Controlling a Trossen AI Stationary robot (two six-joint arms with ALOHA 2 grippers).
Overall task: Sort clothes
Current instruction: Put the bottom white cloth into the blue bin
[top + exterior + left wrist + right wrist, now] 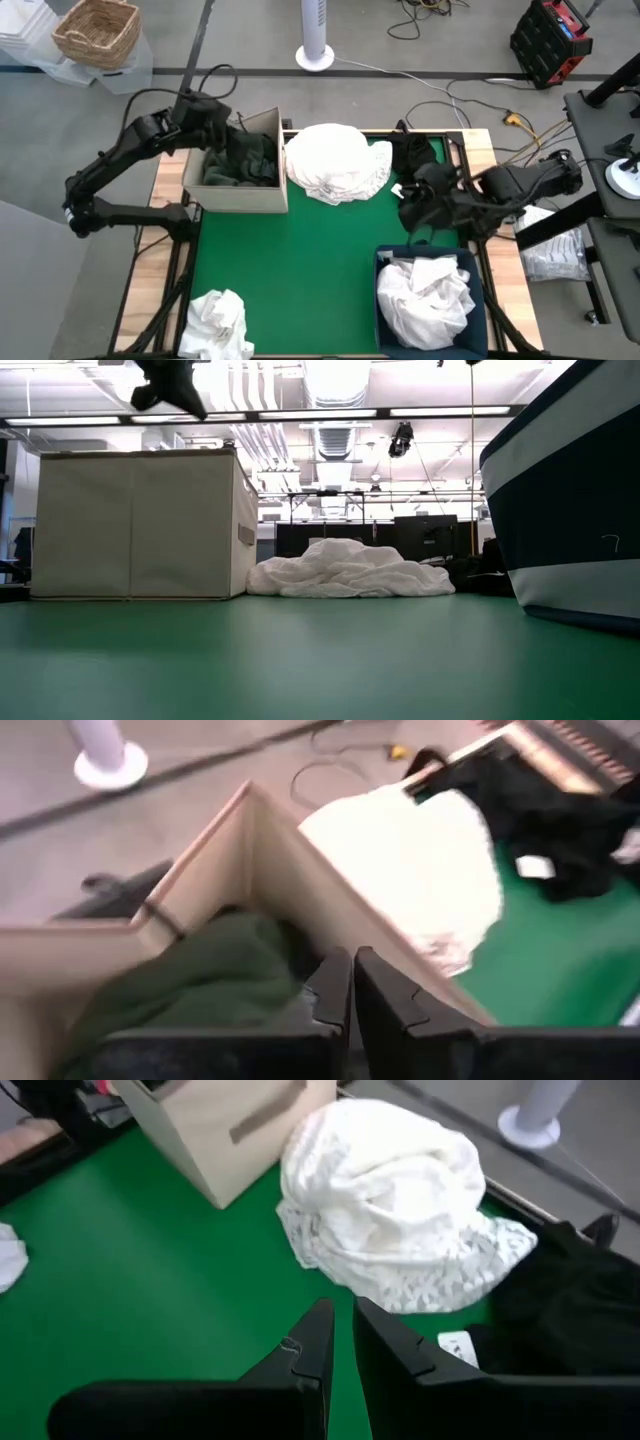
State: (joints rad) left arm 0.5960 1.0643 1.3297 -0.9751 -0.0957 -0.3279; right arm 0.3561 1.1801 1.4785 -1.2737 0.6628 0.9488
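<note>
Between picks, by the look of it: dark items go in the beige box (pixel 262 200), whites in the navy bin (pixel 483 300). Left gripper (pixel 352 982) hangs over the box with fingers pressed together, holding nothing; dark green garment (pixel 240 163) already lies inside. Right gripper (pixel 342 1332) sits over the mat's right side above the black clothes (pixel 420 160), jaws nearly closed; it seems empty, though the high view there is cluttered. Bin holds crumpled white fabric (pixel 425 293). Still loose on the green mat (pixel 300 260): a large white lacy pile (pixel 335 160) just beside the box, and a small white piece (pixel 218 322) at the near edge. Likely next: right opens, drops onto the black clothes, carries to the box.
</note>
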